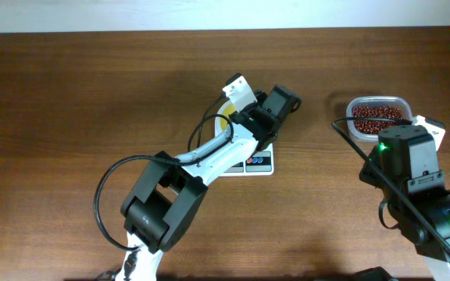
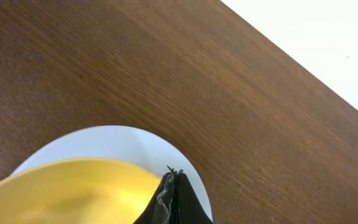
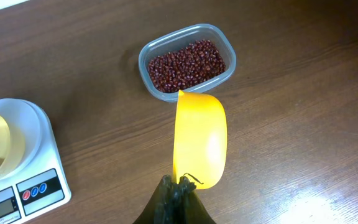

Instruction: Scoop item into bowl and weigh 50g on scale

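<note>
Right wrist view: the right gripper [image 3: 178, 183] is clamped on the yellow scoop [image 3: 199, 137], near the container [image 3: 146, 57] of beans [image 3: 188, 62]. The left gripper [image 2: 171, 180] pinches the bowl [image 2: 73, 193] rim on the scale [image 2: 117, 143].

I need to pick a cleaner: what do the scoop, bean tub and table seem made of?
The scoop looks like glossy yellow plastic: smooth, with a soft highlight. The tub seems clear plastic; the beans show through its wall. The table is dark wood or laminate, with grain streaks visible.
</note>
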